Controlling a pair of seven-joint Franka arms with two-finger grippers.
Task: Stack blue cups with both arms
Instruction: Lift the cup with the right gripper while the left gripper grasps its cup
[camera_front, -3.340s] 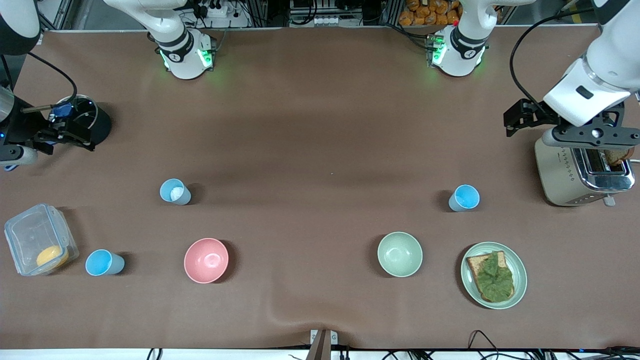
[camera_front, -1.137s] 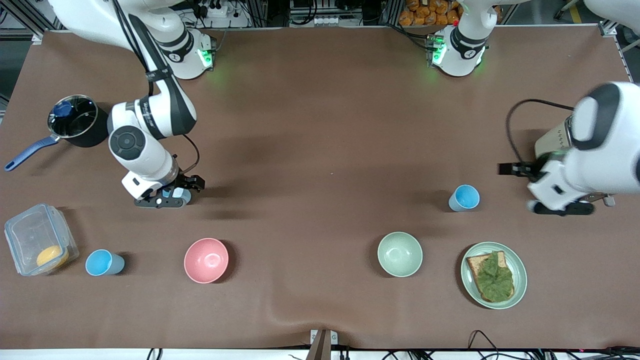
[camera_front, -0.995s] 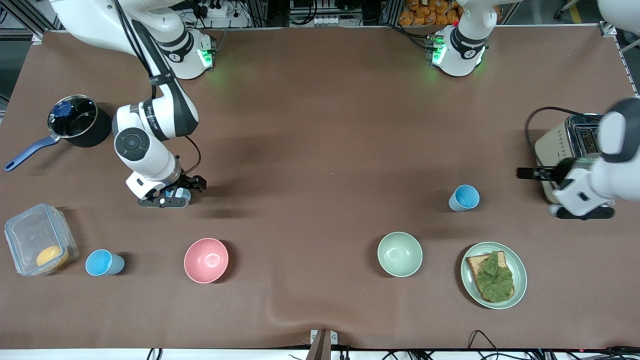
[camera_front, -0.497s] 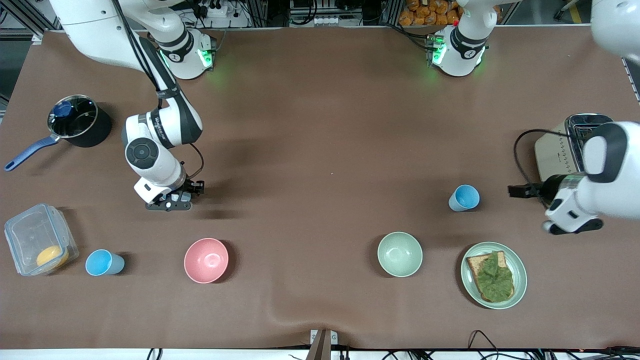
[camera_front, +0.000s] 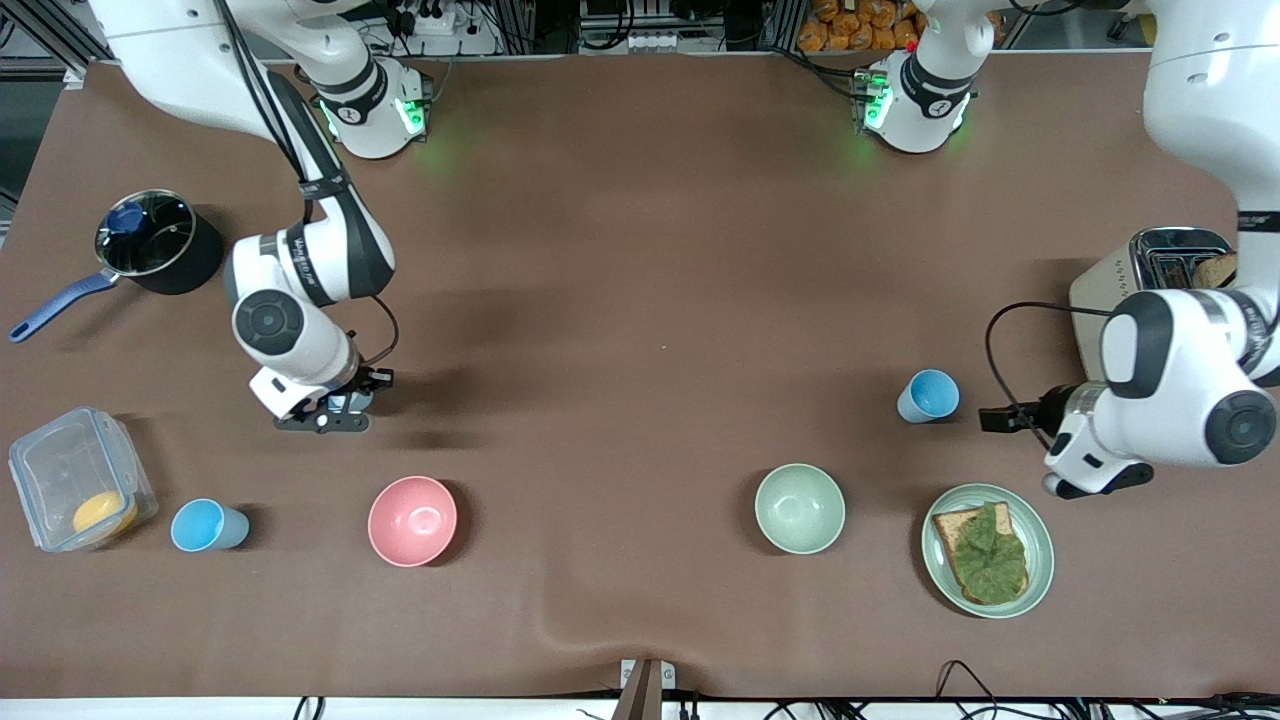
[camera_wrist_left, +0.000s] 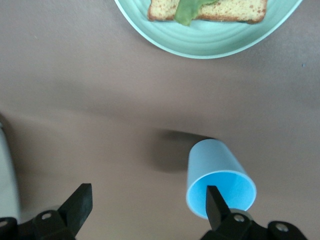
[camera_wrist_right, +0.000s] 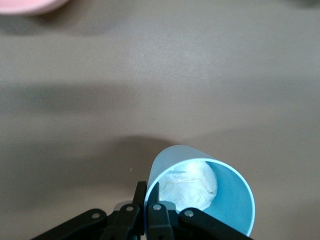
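Right wrist view: white wad in blue cup.

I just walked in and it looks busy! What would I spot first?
The right gripper has its jaws pinched shut on the rim of a small light-blue plastic cup with something white inside. At the left arm's end of the table, the open left gripper hangs beside another light-blue plastic cup.
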